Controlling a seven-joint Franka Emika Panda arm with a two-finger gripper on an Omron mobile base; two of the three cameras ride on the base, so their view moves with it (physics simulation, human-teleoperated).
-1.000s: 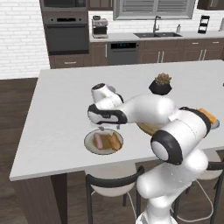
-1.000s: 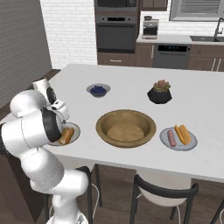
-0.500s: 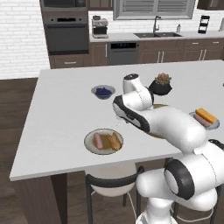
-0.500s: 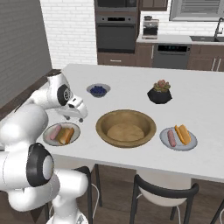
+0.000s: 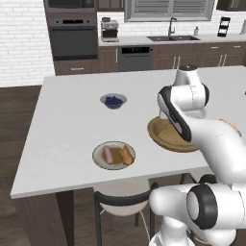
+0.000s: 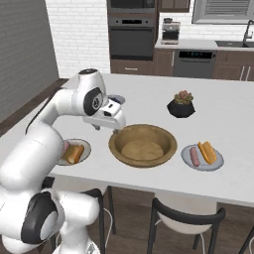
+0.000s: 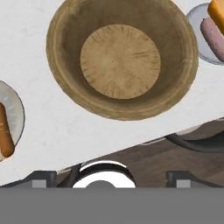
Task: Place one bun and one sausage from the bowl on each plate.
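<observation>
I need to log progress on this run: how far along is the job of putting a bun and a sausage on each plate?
It looks finished. The wooden bowl is empty. The left plate holds a sausage and a bun. The right plate holds a sausage and a bun. The gripper hangs beside the bowl's rim; it holds nothing. Nothing appears left.
</observation>
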